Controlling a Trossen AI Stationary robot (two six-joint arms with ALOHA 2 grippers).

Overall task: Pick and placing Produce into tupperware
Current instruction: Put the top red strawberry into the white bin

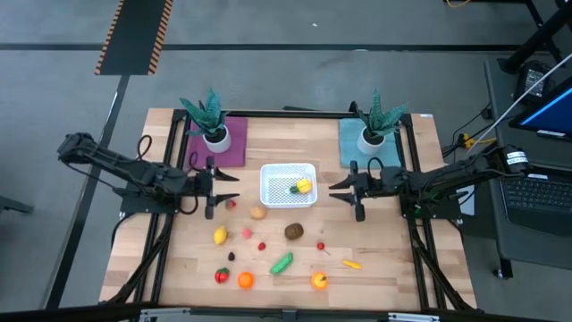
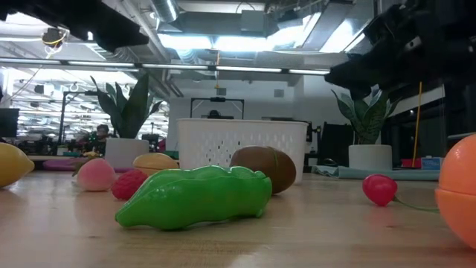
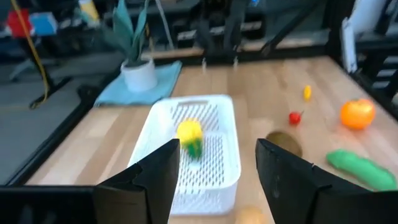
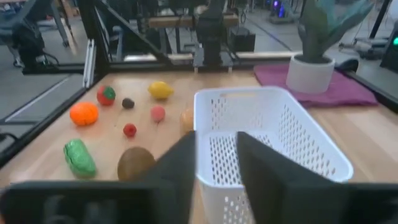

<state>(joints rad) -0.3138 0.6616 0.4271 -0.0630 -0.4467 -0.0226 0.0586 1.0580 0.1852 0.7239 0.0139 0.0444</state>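
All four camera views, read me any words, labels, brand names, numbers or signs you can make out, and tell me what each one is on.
None can be read.
The laptop screen at the table's right shows only blue.
The basket and the produce carry no lettering.

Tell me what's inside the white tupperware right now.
The tupperware holds one yellow produce piece with a green part, near its right side in the high view. The rest of its perforated floor shows bare; nothing else appears inside.
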